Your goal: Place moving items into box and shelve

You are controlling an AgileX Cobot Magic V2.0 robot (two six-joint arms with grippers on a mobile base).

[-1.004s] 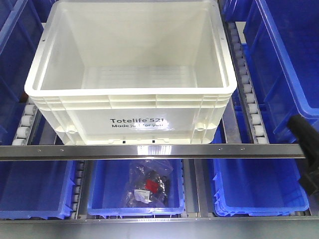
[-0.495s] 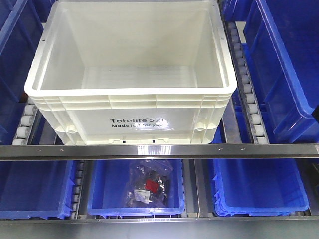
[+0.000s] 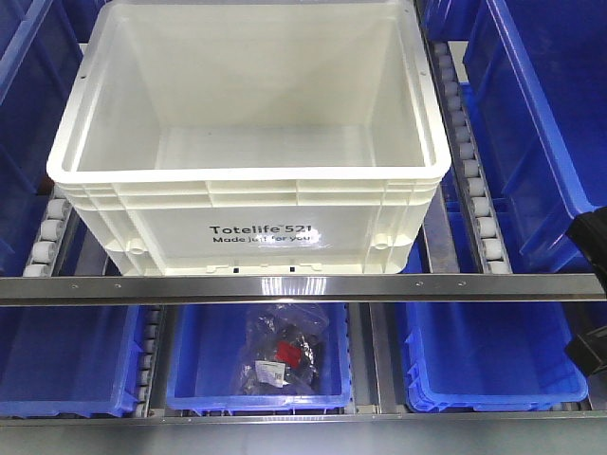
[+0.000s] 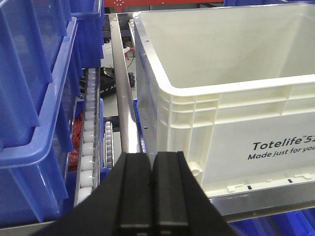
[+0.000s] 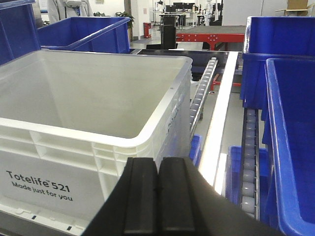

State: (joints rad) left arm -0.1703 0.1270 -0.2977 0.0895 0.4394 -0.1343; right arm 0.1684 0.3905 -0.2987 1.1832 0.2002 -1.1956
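Filling the upper centre of the front view, the cream-white box point(image 3: 248, 142) with ribbed rim and black "Totelife 521" print sits empty on a roller shelf behind a steel rail point(image 3: 285, 287). Blue bins point(image 3: 531, 114) flank it; a lower bin point(image 3: 256, 365) holds a bagged item point(image 3: 283, 353). Left gripper point(image 4: 151, 189) and right gripper point(image 5: 158, 196) both show fingers pressed together, holding nothing.
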